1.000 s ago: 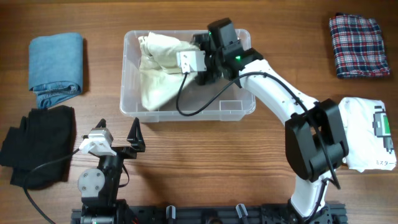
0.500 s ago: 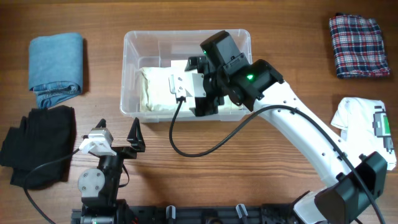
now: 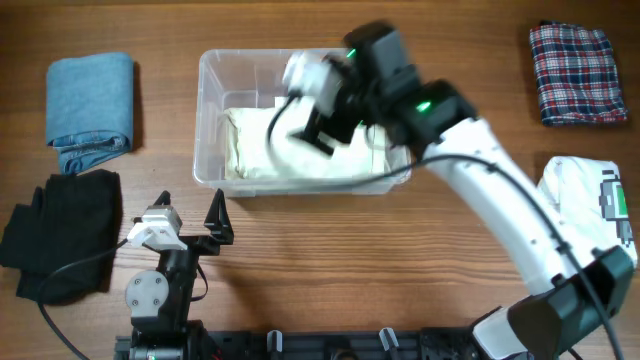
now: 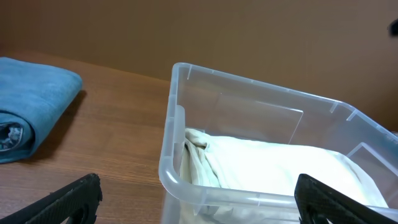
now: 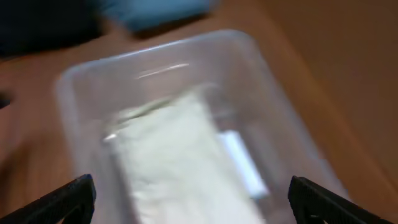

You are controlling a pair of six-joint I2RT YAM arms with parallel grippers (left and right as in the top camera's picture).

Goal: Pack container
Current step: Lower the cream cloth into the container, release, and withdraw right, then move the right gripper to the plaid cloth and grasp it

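The container (image 3: 212, 90) sits at the far middle of the table (image 3: 330, 265), with a cream cloth (image 3: 255, 150) lying flat in it, mostly toward the near wall. The right gripper (image 5: 193, 200) hangs over the container's right half, jaws wide apart and holding nothing. Both views of it are smeared, which suggests speed. The left gripper (image 3: 190, 210) rests near its base, just short of the container's near wall, jaws also spread and empty.

One garment looks packed. Four more lie outside: blue jeans (image 3: 90, 100) and a black cloth (image 3: 60, 245) to the left, a plaid cloth (image 3: 572, 88) and a white shirt (image 3: 590, 215) to the right.

Risks as I judge them:
- The right wrist's cable (image 3: 273, 135) loops low over the cream cloth. A fast pull away could hook a fold and drag the cloth up or over the rim
- The container is light, clear plastic. A finger or the wrist clipping its rim could shove it, and later drops would then miss
- In the left wrist view the cloth bunches against the left wall. More layers there could pile unevenly and spill over
- The left gripper stands close to the near wall, so a careless lift could bump it
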